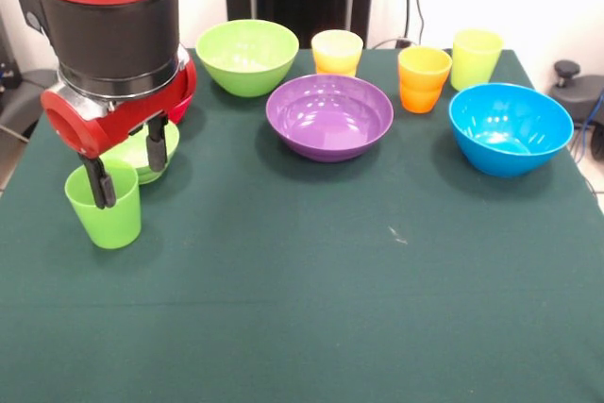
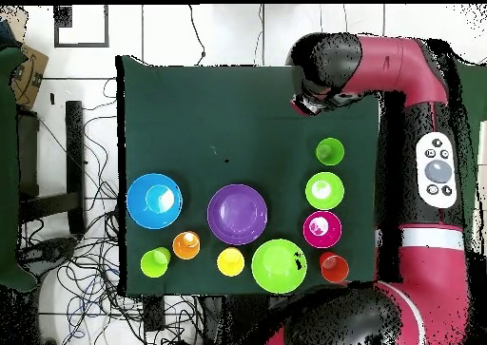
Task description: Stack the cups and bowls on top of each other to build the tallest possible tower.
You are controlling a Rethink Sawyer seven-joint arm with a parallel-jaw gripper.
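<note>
The pincer (image 1: pixel 126 169) hangs well above the left part of the tabletop (image 1: pixel 311 271) in the front view, its two dark fingers (image 1: pixel 97 183) spread apart. One finger overlaps the green cup (image 1: pixel 104 205) in that view, but both are higher than the cup's rim. The pads do not touch the cup; the pincer reads as released.

Just behind the cup and partly hidden by the red wrist sits the small lime green bowl (image 1: pixel 142 150). From overhead, a small red bowl (image 2: pixel 322 229) lies next to that one, and a red-orange cup (image 2: pixel 334 267) stands further along toward the tabletop's edge.

Across the back row: the large lime green bowl (image 1: pixel 247 56), a pale yellow cup (image 1: pixel 337 52), an orange cup (image 1: pixel 424 78) and a yellow-green cup (image 1: pixel 476 58). The wide purple bowl (image 1: pixel 329 116) rests mid-table, with the large blue bowl (image 1: pixel 511 127) well apart to its right. Everything stands singly; no tower yet.
</note>
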